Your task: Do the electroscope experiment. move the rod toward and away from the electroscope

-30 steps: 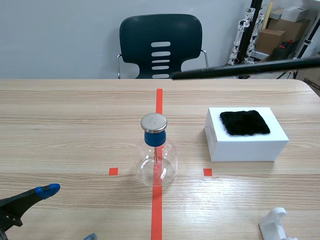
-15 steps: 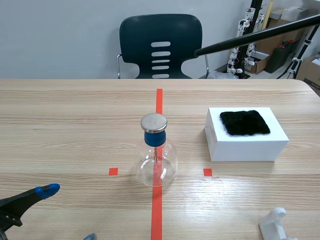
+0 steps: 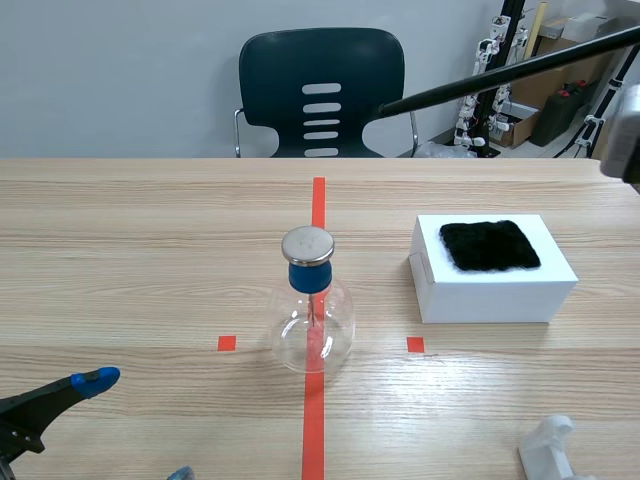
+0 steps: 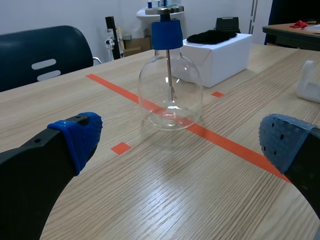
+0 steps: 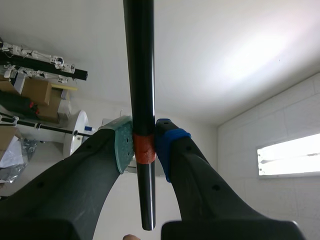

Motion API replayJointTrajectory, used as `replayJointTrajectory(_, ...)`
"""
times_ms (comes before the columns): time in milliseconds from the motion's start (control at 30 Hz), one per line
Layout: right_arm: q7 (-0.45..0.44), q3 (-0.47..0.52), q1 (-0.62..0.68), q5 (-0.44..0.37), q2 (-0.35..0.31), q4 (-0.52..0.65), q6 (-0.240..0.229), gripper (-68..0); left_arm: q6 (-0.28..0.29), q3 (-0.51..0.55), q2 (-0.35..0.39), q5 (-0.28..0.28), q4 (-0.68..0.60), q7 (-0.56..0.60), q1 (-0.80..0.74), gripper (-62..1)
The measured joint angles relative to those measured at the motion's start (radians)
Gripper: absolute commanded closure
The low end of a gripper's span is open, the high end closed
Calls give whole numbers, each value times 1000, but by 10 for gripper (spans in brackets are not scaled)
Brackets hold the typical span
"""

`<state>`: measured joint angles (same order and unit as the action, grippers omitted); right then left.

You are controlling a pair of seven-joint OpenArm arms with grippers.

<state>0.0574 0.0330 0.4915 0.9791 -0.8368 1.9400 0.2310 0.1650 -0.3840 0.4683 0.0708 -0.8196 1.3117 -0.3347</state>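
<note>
1. Rod (image 3: 500, 72) is pinched by the right gripper (image 5: 144, 146), high over the tabletop's (image 3: 150, 230) far right corner.
2. Electroscope (image 3: 312, 300) is stood mid-tabletop, well apart; another approach is judged outstanding.
3. Left gripper (image 4: 182, 139) is seen spread, near left corner.

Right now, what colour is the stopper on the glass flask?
The stopper is blue; left wrist view.

- You are working in a robotics lab or test room, not a home.
- Your worktop (image 3: 150, 230) is a long, pale wood-grain table marked with orange-red tape lines and squares.
- A glass electroscope (image 3: 312, 315) stands on it, the kind of gear used for classroom experiments.
- Behind the worktop are a bare grey wall (image 3: 120, 70) and one dark plastic chair (image 3: 320, 90).
- Cardboard boxes (image 3: 542, 78) and black stands (image 3: 503, 70) crowd the far corner like storage.
</note>
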Motion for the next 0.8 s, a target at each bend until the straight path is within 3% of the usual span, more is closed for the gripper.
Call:
replayJointTrajectory(167, 43, -100, -63, 92, 0, 0, -13, -10, 0, 0, 0, 0, 0, 0, 0, -623)
replayJointTrajectory(267, 65, -167, -103, 118, 0, 0, -53, -10, 0, 0, 0, 0, 0, 0, 0, -623)
replayJointTrajectory(400, 79, -236, -142, 173, 0, -4, -54, -10, 0, 0, 0, 0, 0, 0, 0, -623)
replayJointTrajectory(533, 89, -289, -178, 192, 0, -37, -97, -10, 0, 0, 0, 0, 0, 0, 0, -623)
replayJointTrajectory(800, 98, -357, -216, 200, 1, -84, -97, -10, 0, 0, 0, 0, 0, 0, 0, -623)
